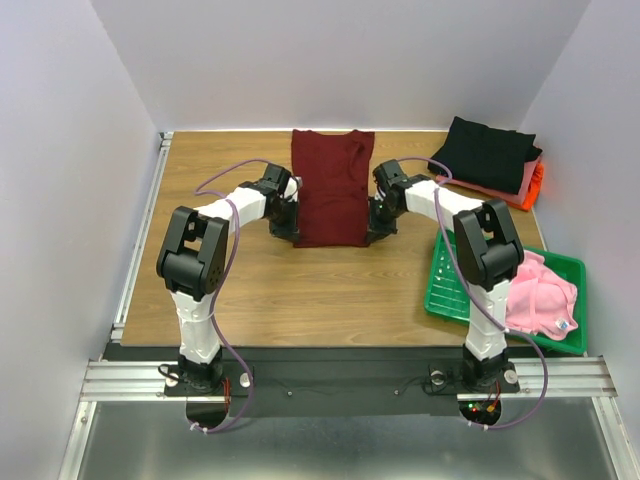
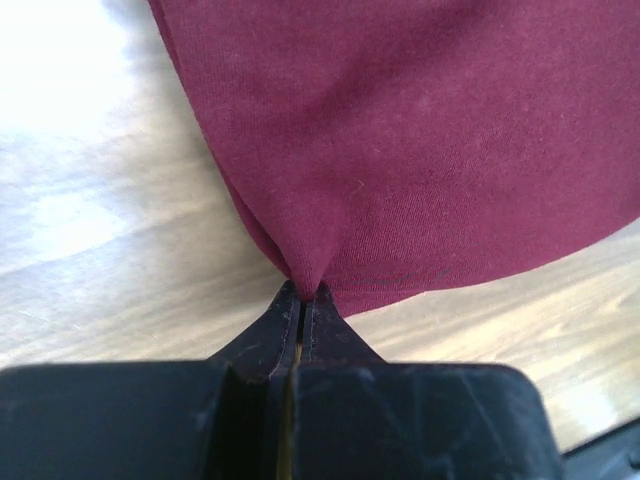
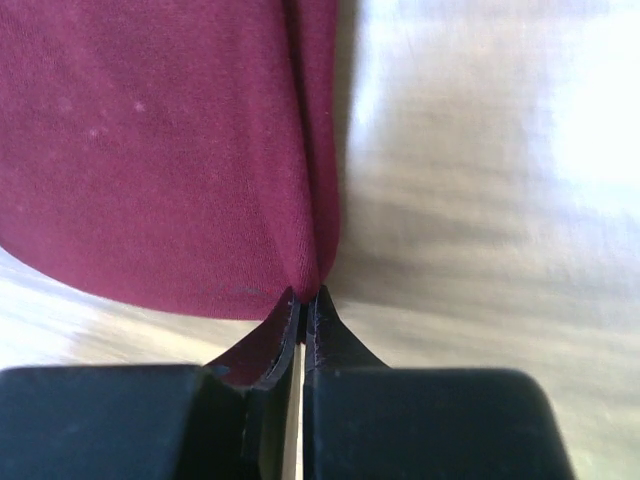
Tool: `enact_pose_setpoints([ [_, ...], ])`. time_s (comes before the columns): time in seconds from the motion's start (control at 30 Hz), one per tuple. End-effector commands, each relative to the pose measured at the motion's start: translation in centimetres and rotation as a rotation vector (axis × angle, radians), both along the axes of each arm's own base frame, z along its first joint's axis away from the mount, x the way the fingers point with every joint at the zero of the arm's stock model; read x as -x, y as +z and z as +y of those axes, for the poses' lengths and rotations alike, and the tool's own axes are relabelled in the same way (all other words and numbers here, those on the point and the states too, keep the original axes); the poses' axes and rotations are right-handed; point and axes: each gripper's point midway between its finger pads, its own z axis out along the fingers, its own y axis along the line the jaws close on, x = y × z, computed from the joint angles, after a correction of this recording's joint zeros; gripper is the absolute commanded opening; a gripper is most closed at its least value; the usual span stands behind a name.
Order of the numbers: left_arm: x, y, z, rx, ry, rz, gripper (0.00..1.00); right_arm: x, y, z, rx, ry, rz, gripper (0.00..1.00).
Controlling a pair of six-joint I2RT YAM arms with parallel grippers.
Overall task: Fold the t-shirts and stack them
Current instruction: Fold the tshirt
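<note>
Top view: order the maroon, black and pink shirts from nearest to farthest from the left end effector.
1. Maroon shirt, centre, pinched at its near left corner by the left end effector.
2. Black shirt, far right corner.
3. Pink shirt, near right, in the tray.

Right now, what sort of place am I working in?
Probably a lab robot test cell: plain white walls box in a wooden table, an aluminium rail runs along its near edge, and a maroon t-shirt, a folded stack and a green tray are laid out.
</note>
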Motion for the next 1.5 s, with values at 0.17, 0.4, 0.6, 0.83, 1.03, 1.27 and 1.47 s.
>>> enact_pose_setpoints([
  [0.17,4.2,2.8,0.7,-0.016,-0.074,0.126,0.00,7.1,3.8,-1.6,-0.009,0.122,0.153,0.00],
  [0.4,8.0,5.6,0.7,0.053,-0.065,0.185,0.00,11.0,7.1,-2.4,-0.027,0.154,0.221,0.00],
  [0.6,11.0,7.9,0.9,0.090,-0.052,0.227,0.00,13.9,9.8,-1.6,-0.071,0.157,0.247,0.00],
  [0.83,9.3,14.6,-0.6,0.220,-0.006,0.047,0.00,11.5,15.1,-0.4,-0.105,0.116,0.106,0.00],
  [1.03,6.6,17.3,-1.0,0.226,0.025,-0.039,0.00,6.8,17.4,-0.7,-0.051,0.012,-0.069,0.00],
  [1.27,2.1,16.6,0.0,0.215,0.087,-0.086,0.00,2.7,16.5,-2.1,0.046,-0.089,-0.179,0.00],
  [1.47,-1.0,15.9,-1.2,0.215,0.051,-0.096,0.00,-0.5,16.3,-3.5,0.068,-0.151,-0.238,0.00],
])
